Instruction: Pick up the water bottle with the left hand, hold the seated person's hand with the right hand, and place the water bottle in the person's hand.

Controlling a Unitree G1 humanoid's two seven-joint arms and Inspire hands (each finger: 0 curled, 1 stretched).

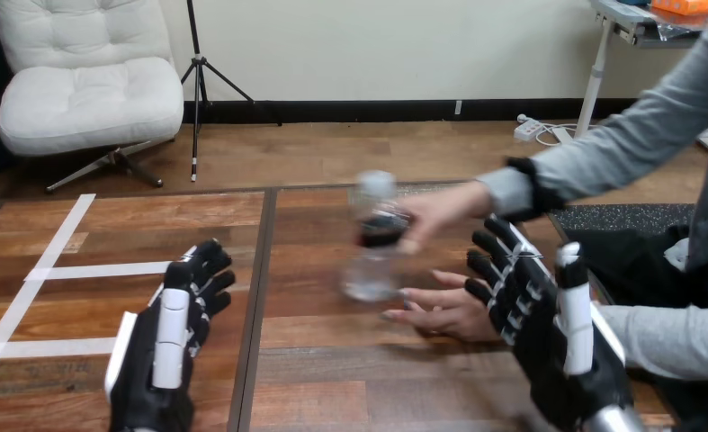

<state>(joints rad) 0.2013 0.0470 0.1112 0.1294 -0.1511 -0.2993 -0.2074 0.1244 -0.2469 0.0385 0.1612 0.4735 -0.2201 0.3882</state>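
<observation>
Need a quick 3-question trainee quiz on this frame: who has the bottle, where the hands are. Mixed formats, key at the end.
1. True or false: the left hand grips the water bottle.
2. Short answer: which robot hand stands next to the person's lower hand, the one resting on the table?
3. Multiple choice: what holds the water bottle?
A) the left hand
B) the right hand
C) the person's upper hand

Key
1. False: the left hand is open and well apart from the water bottle.
2. The right hand, fingers straight.
3. C
</observation>
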